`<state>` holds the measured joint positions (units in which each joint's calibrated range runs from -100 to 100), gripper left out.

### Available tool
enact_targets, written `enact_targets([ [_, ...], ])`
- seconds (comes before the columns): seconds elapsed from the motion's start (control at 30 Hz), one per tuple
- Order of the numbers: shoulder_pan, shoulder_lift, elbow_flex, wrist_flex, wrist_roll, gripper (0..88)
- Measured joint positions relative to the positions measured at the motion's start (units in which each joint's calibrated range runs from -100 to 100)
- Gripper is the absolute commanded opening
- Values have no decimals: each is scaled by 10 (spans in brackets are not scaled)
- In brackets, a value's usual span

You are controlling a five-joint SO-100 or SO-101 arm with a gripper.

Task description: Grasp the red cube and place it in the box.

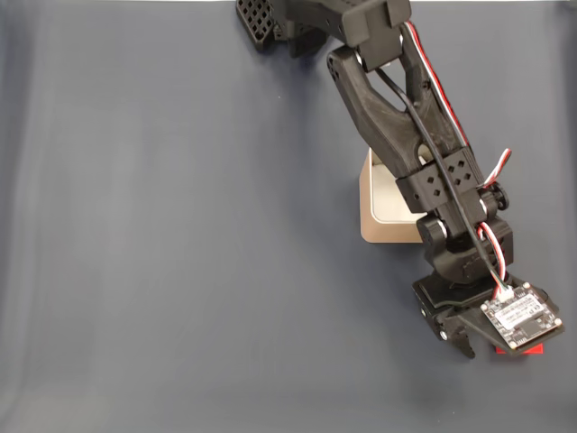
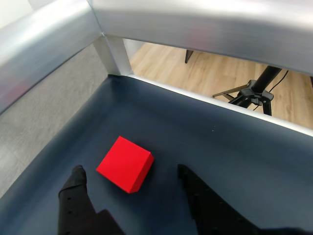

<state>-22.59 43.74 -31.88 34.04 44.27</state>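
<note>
Red and sharp-edged, the red cube (image 2: 125,164) lies on the dark blue mat (image 2: 220,142) just ahead of your gripper (image 2: 132,178), turned so a corner points back at the wrist view; in the fixed view only a sliver of the red cube (image 1: 521,352) peeks out under the camera board (image 1: 520,318) at the lower right. Your jaws are spread wide with nothing between them, one black finger (image 2: 78,188) left of the cube and the other to its right, which suggests you are lined up for a grasp. You would likely need to come forward and lower before closing. The box (image 1: 383,212) sits just behind the gripper, partly hidden under the arm (image 1: 397,99), so the carry should be short. Aluminium frame rails (image 2: 195,24) border the mat's far edge.
</note>
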Motion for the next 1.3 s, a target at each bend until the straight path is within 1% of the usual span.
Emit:
enact_targets([
  [0.37, -1, 23, -18, -9, 9, 449],
  [0.83, -5, 29, -28, -11, 9, 433],
  [1.0, -5, 29, -28, -11, 6, 409],
  [1.3, -5, 29, -28, -11, 2, 337],
])
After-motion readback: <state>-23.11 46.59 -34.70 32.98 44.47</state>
